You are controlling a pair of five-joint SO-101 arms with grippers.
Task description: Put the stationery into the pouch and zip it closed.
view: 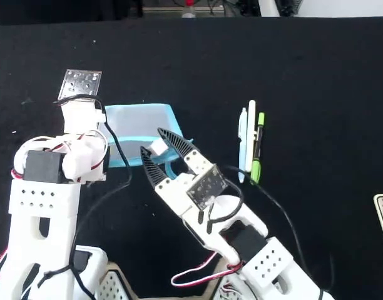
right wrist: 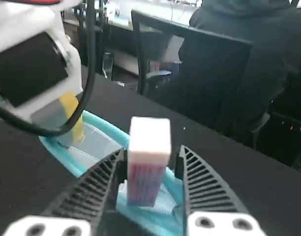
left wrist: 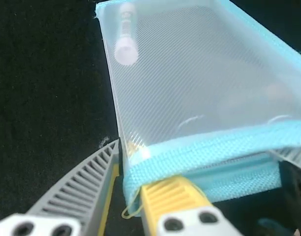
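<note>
Right pincer pinches a white block eraser with a red-and-blue sleeve just over the mouth of the translucent mesh pouch with teal zip trim, whose corner my left pincer clamps. One white tube lies inside. I judge the three pens lying on the black bench, and the zipping, are left to do.

Overhead plus two wrist close-ups, shared pouch

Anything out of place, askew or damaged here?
Nothing stands out. The left hand grips the pouch at a corner, the right hand holds an eraser at its open mouth, and three pens lie neatly on the table.
</note>
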